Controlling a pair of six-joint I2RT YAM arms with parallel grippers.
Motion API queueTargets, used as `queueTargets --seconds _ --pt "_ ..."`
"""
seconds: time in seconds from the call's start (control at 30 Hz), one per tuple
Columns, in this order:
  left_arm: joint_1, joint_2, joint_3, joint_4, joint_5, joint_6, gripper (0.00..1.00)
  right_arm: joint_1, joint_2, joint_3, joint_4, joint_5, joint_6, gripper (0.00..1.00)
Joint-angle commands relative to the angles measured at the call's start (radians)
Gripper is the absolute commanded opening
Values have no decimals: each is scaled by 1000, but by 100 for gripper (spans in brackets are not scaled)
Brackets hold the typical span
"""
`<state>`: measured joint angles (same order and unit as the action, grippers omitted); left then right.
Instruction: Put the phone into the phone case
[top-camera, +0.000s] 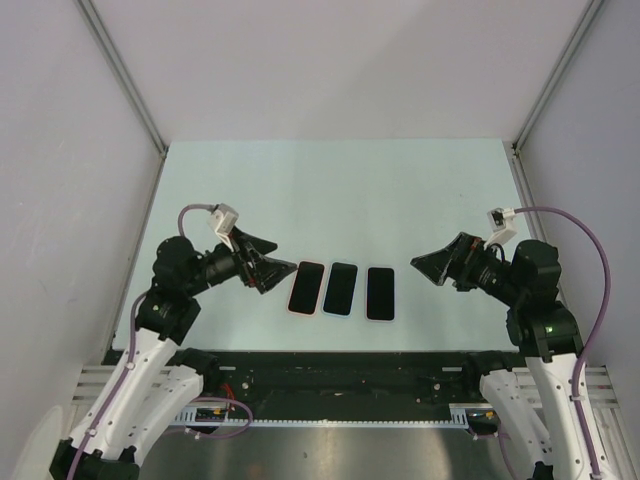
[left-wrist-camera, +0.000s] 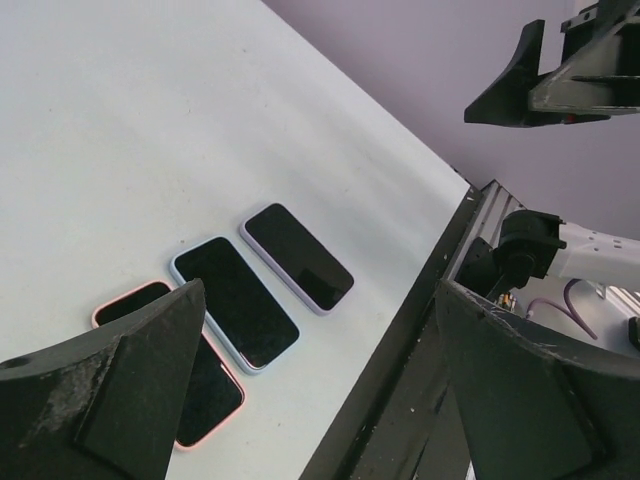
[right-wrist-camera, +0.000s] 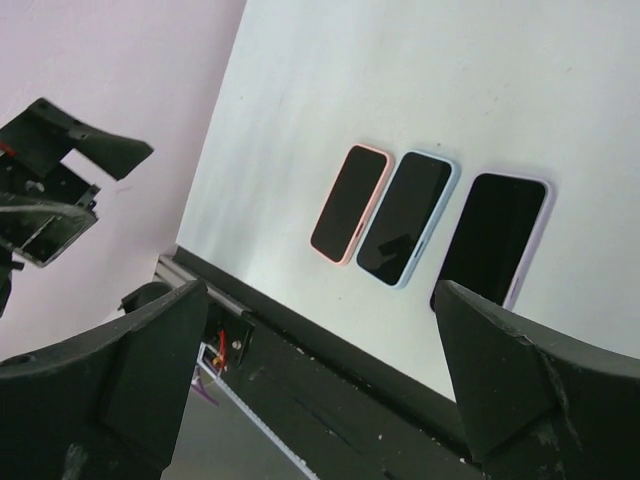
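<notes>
Three slabs with black faces lie side by side near the table's front edge: one with a pink rim (top-camera: 306, 288), one with a light blue rim (top-camera: 341, 288), one with a pale lilac rim (top-camera: 380, 293). I cannot tell whether any is an empty case. My left gripper (top-camera: 283, 266) is open and empty, just left of the pink one. My right gripper (top-camera: 420, 265) is open and empty, right of the lilac one. The left wrist view shows pink (left-wrist-camera: 215, 392) partly behind a finger, blue (left-wrist-camera: 235, 300) and lilac (left-wrist-camera: 298, 256). The right wrist view shows pink (right-wrist-camera: 350, 203), blue (right-wrist-camera: 408, 218) and lilac (right-wrist-camera: 495, 238).
A black rail (top-camera: 350, 375) with cables runs along the table's near edge. Grey walls and aluminium posts (top-camera: 125, 75) bound the pale green table (top-camera: 340, 190) on the left, right and back. The right gripper shows in the left wrist view (left-wrist-camera: 545, 85).
</notes>
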<state>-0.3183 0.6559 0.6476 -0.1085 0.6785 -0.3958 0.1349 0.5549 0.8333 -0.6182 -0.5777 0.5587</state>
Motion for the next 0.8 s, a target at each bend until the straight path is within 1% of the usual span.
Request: queueTargets --seconds 0.0,0.33,0.77 --pt "4 -25 -14 56 39 -8 100 -6 -21 30 1 68 -13 100" --pt "2 -32 -11 43 27 6 100 -8 -16 30 17 78 29 100" --pt "4 -29 -14 40 23 3 100 -6 -15 30 37 61 40 100"
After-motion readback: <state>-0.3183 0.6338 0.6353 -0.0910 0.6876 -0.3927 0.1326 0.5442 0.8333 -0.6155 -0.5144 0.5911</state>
